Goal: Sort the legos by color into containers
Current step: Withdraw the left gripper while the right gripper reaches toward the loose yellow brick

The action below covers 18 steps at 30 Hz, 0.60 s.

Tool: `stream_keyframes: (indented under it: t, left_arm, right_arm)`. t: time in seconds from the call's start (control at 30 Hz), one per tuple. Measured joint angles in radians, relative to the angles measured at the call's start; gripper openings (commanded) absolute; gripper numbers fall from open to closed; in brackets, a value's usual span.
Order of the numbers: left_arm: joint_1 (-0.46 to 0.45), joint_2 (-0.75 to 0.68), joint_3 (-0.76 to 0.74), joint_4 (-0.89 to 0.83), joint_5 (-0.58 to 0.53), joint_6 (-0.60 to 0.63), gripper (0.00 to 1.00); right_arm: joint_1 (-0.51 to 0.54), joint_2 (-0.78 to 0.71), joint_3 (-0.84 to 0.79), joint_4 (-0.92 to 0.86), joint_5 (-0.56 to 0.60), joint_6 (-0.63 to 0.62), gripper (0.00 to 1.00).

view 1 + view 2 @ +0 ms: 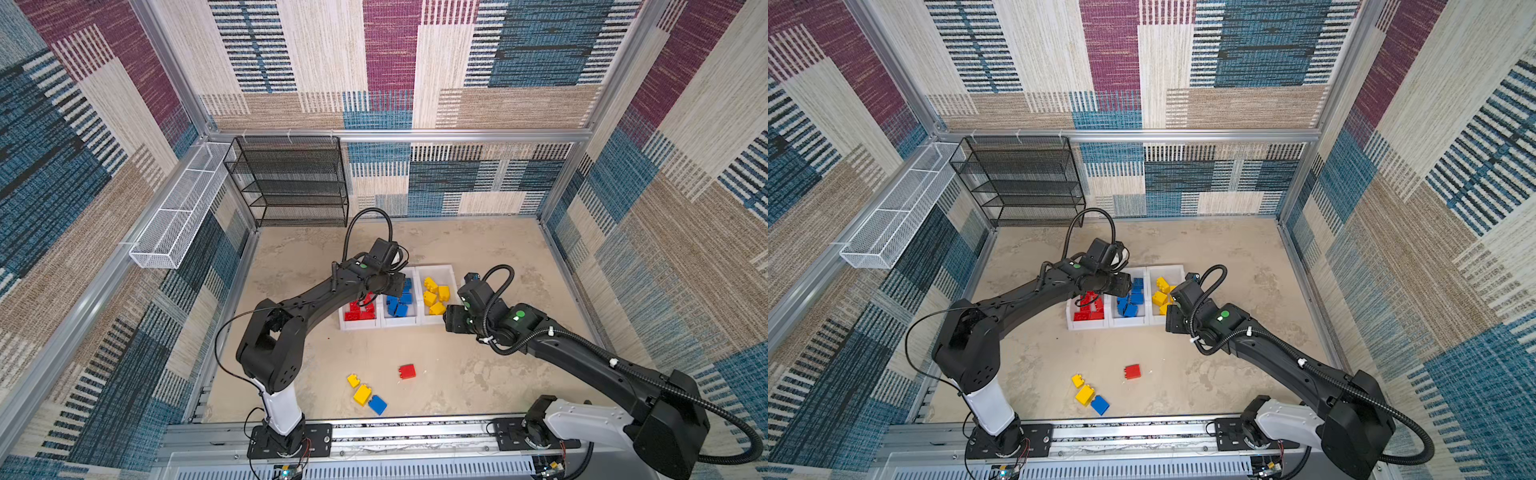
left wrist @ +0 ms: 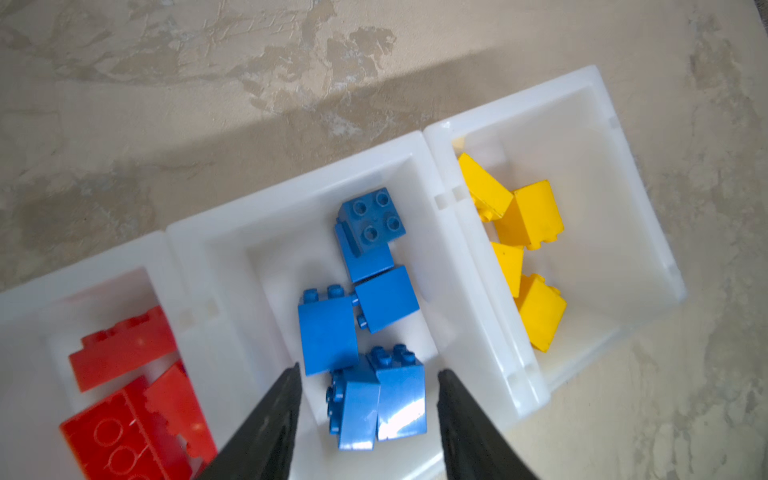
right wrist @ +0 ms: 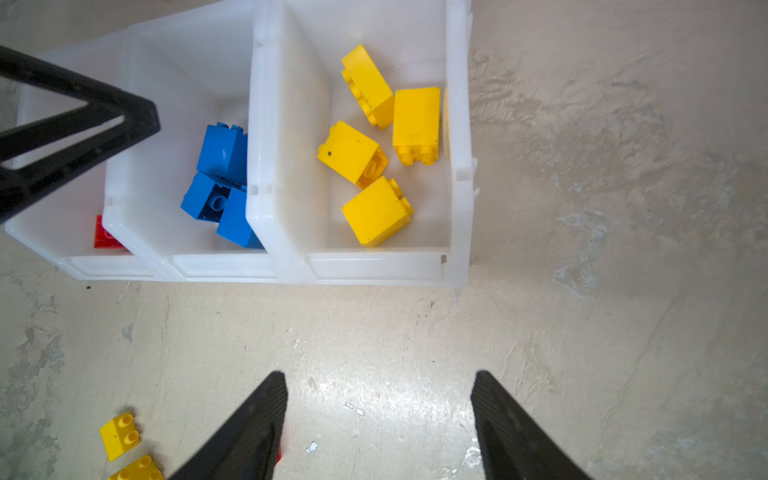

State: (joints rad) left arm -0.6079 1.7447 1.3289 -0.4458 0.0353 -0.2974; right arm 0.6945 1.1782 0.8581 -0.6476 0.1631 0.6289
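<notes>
Over the middle bin [image 2: 291,185], left pincer [image 2: 369,369] hangs released above blue bricks [image 2: 328,328].
Right pincer [image 3: 379,373], also released, hovers over the bench [image 3: 582,332]; lift the left straight up, then fetch the loose legos [image 1: 362,394].

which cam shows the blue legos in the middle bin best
The left wrist view: the blue legos sit close and central, whole pile, studs clear. The right wrist view shows only some, cut off by the bin wall. Both top views show them small.
</notes>
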Motion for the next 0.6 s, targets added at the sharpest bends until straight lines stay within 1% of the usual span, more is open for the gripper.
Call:
stream_keyframes:
  t: [0.33,0.6]
  left_arm:
    - [0.010,-0.198,-0.218,0.042,-0.006,-0.048,0.58]
    - [0.024,-0.315,-0.321,0.052,-0.032,-0.089,0.59]
  right_arm:
    - [0.000,0.031,-0.009,0.024,-0.033,0.002,0.73]
    - [0.004,0.063,-0.008,0.042,-0.061,-0.009,0.73]
